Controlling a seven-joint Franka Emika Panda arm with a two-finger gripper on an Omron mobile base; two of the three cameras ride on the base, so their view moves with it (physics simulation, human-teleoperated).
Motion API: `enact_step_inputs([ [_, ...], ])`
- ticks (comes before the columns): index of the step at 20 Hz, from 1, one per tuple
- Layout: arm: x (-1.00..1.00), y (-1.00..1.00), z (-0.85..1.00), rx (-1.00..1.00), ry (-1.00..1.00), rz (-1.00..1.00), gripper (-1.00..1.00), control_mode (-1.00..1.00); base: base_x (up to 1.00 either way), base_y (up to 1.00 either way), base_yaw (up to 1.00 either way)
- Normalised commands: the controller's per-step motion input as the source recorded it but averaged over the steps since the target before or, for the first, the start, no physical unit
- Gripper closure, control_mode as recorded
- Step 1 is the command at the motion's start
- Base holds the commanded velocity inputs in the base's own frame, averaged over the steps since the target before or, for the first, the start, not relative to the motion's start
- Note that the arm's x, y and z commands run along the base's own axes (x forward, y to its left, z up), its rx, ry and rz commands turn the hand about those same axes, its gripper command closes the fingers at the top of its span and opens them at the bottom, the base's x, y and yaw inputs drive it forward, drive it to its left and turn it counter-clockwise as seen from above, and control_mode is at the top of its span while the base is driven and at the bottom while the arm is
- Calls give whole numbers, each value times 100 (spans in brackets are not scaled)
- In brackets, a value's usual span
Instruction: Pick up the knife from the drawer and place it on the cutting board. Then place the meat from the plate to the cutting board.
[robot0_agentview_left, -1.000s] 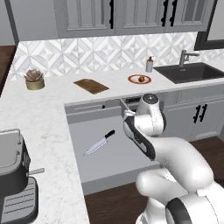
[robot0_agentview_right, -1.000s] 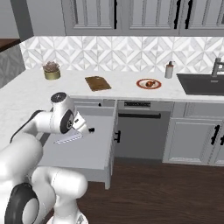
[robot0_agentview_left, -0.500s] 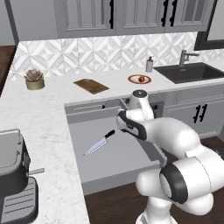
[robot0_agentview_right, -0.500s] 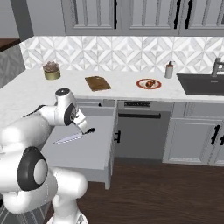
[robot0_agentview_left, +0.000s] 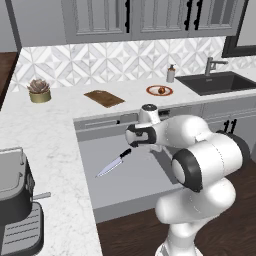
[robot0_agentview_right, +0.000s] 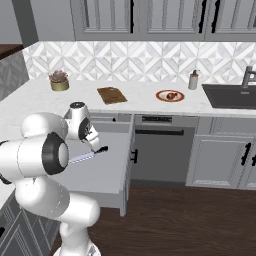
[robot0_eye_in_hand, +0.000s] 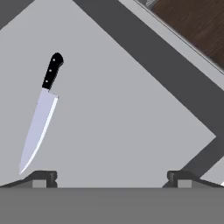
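Observation:
The knife (robot0_agentview_left: 114, 164) lies flat on the floor of the open grey drawer (robot0_agentview_left: 140, 185), its black handle toward the back right and its silvery blade pointing front left. My gripper (robot0_agentview_left: 136, 145) hangs open just above and to the right of the handle, holding nothing. In the hand view the knife (robot0_eye_in_hand: 40, 114) lies left of the gripper (robot0_eye_in_hand: 111, 178), whose fingertips (robot0_eye_in_hand: 43, 176) stand wide apart. On the counter behind rest the dark brown cutting board (robot0_agentview_left: 104, 98) and the red-rimmed plate (robot0_agentview_left: 151, 90) with the meat (robot0_agentview_left: 161, 90). The right base view shows the knife (robot0_agentview_right: 87, 156), board (robot0_agentview_right: 112, 94) and plate (robot0_agentview_right: 162, 95).
A potted succulent (robot0_agentview_left: 39, 91) stands at the back left of the counter and a coffee machine (robot0_agentview_left: 15, 200) at the front left. A soap bottle (robot0_agentview_left: 171, 74) and the dark sink (robot0_agentview_left: 215, 82) lie to the right. A dishwasher front (robot0_agentview_right: 160, 150) adjoins the drawer.
The hand has swung left and slightly back over the drawer, ending close to the knife's handle. The knife has stayed where it was.

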Motion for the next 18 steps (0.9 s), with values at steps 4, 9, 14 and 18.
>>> enact_step_inputs([
  [4,64,46,-51,3,12,0,-100,-100,0,0,0],
  [9,45,18,-32,0,6,0,-100,-100,0,0,0],
  [14,34,1,-44,-1,0,0,-100,-100,0,0,0],
  [18,11,0,-50,0,0,0,-100,-100,0,0,0],
])
